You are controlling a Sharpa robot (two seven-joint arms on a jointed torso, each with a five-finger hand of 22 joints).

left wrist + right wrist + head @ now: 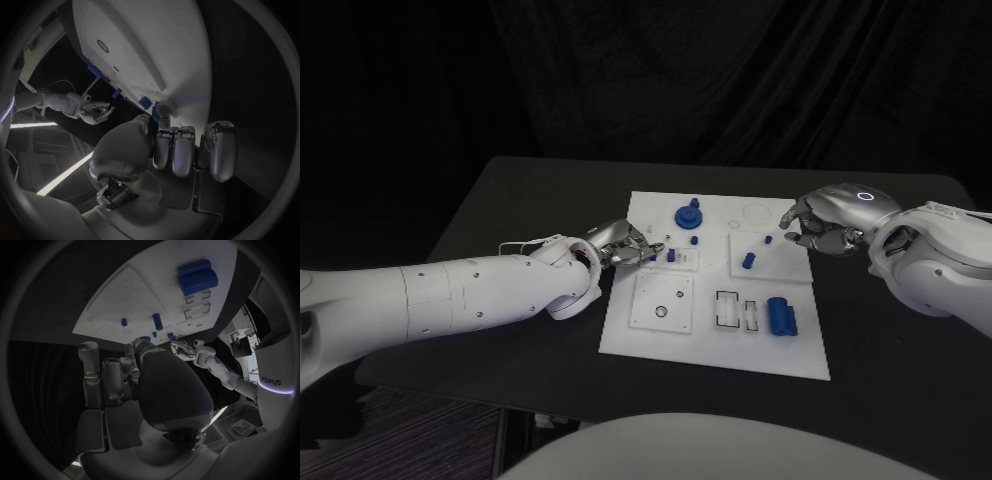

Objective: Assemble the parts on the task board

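The black table (531, 200) filled the middle of the head view, running from the left centre to the right edge. On it, at the frame's centre, lay the white task board (711, 350), its long side running from upper centre down toward the lower right.

The left arm (430, 295) came in from the left edge across the lower left of the frame, and the right arm (942, 265) from the right edge at mid height.

The left hand (625, 243) sat at the board's left edge, just left of centre, its fingers curled in toward a small blue part; whether it gripped anything could not be told. In the left wrist view its fingers (184, 150) lay curled together near the board's rim, with blue pieces just beyond them. The right hand (826, 222) hovered at the board's upper right corner, right of centre, fingers bent downward; it was part open and held nothing.

Two blue cylinders (782, 316) lay side by side near the board's lower right. A blue round part with a knob (688, 215) stood near the board's upper middle. A small blue peg (749, 261) lay right of the board's centre, and a smaller blue peg (672, 255) stood just right of the left hand.
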